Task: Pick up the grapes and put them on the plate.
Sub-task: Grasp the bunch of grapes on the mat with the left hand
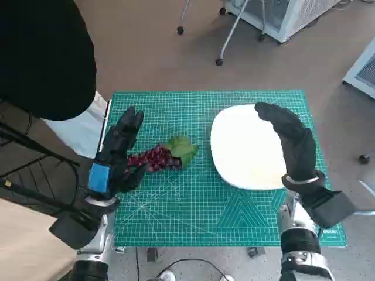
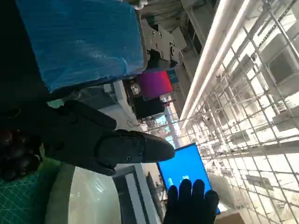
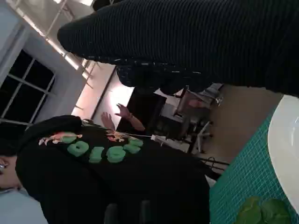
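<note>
Grapes, knobbly dark-red cluster w/ leaf, beside smooth oval plate.

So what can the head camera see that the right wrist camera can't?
Only the head view shows the dark red grapes, the left hand next to them, and the whole white plate with the right hand above its far right part. Only the right wrist view shows a person in a black top with green letters, and windows behind. Both show the green mat, the grapes' green leaf and some of the plate; the wrist view catches just its edge.
</note>
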